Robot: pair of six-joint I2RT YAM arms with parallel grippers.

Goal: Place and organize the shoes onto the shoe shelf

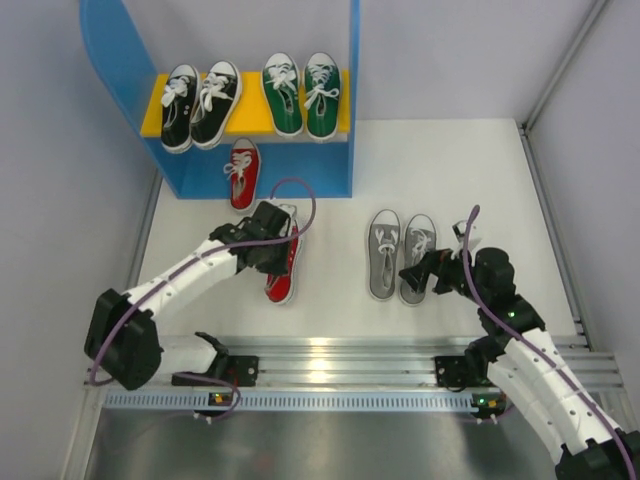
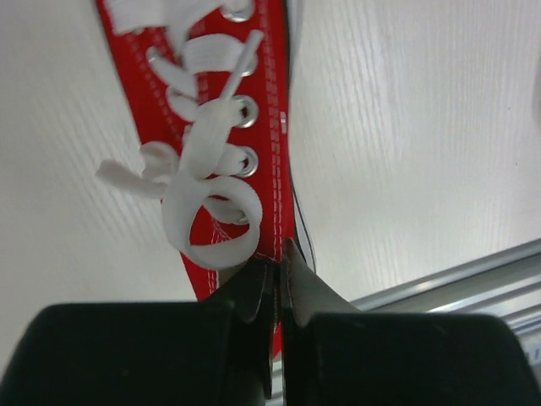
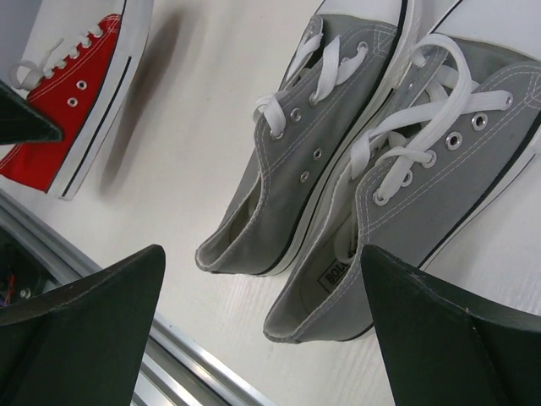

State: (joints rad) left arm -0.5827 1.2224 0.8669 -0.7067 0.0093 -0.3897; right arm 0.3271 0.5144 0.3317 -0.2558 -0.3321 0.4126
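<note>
The blue shoe shelf (image 1: 115, 60) stands at the back left. The black pair (image 1: 200, 105) and the green pair (image 1: 302, 95) sit on its yellow board. One red shoe (image 1: 243, 172) lies below, at the shelf's open front. My left gripper (image 1: 275, 232) is shut on the collar edge of the other red shoe (image 1: 283, 265), seen close in the left wrist view (image 2: 262, 127) with the jaws pinched together (image 2: 279, 254). The grey pair (image 1: 400, 255) stands side by side on the table. My right gripper (image 1: 420, 272) is open just behind the heels of the grey shoes (image 3: 313, 152), touching neither.
An aluminium rail (image 1: 330, 365) runs along the near table edge, on the near side of both grippers. Walls close in on the left and right, with a metal strip (image 1: 550, 220) along the right side. The held red shoe shows in the right wrist view (image 3: 76, 101).
</note>
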